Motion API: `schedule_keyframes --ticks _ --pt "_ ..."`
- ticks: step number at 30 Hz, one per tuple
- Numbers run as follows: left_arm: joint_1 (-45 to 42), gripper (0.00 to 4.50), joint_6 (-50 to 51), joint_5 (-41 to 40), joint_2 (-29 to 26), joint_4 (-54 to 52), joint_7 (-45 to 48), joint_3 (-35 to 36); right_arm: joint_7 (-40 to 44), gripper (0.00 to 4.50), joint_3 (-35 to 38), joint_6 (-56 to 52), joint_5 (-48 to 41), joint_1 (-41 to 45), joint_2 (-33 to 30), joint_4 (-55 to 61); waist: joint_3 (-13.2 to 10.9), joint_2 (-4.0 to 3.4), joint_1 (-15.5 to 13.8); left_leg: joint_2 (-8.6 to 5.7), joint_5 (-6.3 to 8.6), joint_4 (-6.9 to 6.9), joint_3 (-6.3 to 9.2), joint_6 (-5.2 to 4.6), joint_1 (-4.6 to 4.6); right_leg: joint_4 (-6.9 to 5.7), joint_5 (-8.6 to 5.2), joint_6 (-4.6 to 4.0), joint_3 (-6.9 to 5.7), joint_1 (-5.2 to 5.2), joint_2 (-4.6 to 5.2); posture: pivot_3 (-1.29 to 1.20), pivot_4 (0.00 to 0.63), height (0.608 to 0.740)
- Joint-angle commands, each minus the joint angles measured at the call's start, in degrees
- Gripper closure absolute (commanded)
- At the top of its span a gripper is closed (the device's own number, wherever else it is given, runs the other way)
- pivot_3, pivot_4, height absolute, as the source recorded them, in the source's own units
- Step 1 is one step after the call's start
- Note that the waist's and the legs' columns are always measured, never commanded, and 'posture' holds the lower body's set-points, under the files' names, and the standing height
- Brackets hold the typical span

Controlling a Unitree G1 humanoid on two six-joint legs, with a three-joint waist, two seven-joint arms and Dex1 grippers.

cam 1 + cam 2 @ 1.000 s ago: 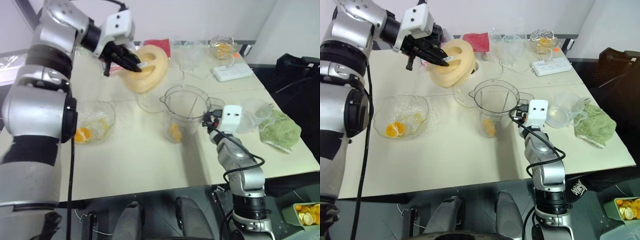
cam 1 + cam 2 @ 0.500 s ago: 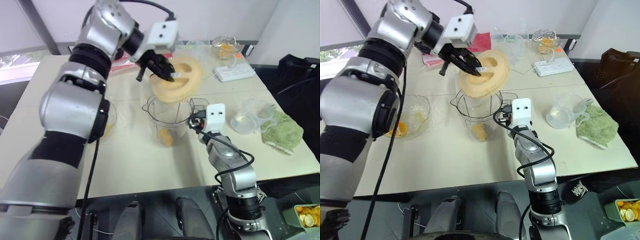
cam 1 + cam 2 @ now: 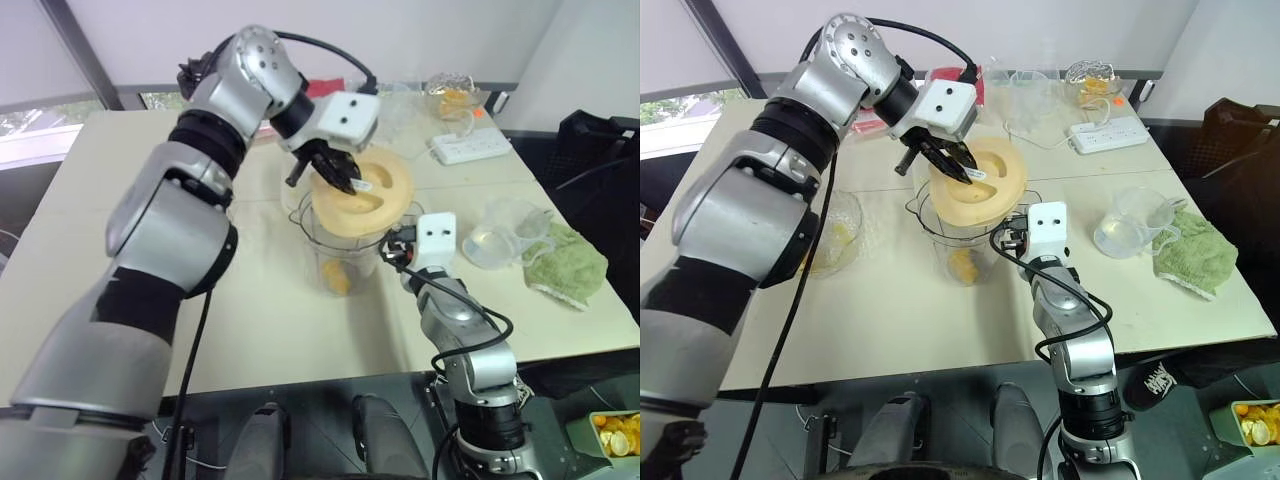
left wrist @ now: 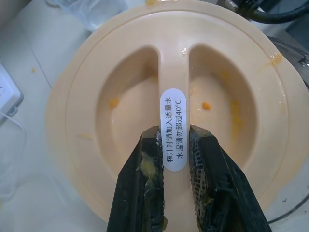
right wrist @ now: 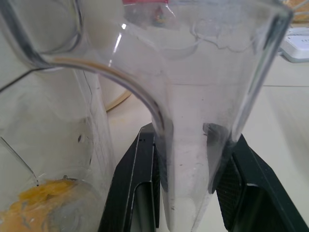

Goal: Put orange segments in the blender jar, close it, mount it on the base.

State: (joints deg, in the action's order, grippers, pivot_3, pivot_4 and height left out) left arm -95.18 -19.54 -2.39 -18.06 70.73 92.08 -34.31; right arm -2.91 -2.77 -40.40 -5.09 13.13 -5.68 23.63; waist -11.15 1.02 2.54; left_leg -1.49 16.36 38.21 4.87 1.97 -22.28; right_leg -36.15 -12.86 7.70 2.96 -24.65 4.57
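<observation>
Partly covering the blender jar point(image 3: 345, 250), the tilted lid point(image 3: 365, 190) hides part of its rim.

We see bright, even, soft light across the pale table point(image 3: 260, 330), with only faint shadows beneath things. The blender jar point(image 5: 203, 87) carries white glare streaks on its clear wall and looks hazy up close. The lid shows sharp, its label readable.
</observation>
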Motion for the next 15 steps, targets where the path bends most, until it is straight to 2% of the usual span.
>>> schedule_keyframes --ticks 1,10,15 --pt "3.20 4.27 2.10 -7.12 -3.19 -4.48 0.42 -10.27 0.22 3.60 1.55 1.75 0.52 -0.27 -0.18 2.72 0.01 -0.01 0.01 0.00 0.00 0.00 0.01 0.00 0.01 -0.01 0.00 0.00 0.00 0.01 0.00 0.00 0.150 0.740" --pt "2.15 4.27 12.99 -31.44 -14.54 -22.76 0.42 -29.18 0.94 3.60 2.14 2.42 0.75 -0.28 -0.55 1.56 -0.01 -0.03 0.18 0.00 0.00 0.01 0.02 0.00 0.02 0.00 -0.01 -0.01 0.03 0.03 0.00 0.00 0.150 0.740" --pt "1.41 4.27 11.02 -34.67 -17.11 -25.21 0.42 -36.11 1.28 3.60 2.15 3.05 1.09 0.00 -0.41 0.66 -0.01 -0.04 0.33 0.02 0.00 0.01 0.03 0.00 0.01 -0.02 -0.01 -0.02 0.03 0.00 -0.04 0.00 0.150 0.740"
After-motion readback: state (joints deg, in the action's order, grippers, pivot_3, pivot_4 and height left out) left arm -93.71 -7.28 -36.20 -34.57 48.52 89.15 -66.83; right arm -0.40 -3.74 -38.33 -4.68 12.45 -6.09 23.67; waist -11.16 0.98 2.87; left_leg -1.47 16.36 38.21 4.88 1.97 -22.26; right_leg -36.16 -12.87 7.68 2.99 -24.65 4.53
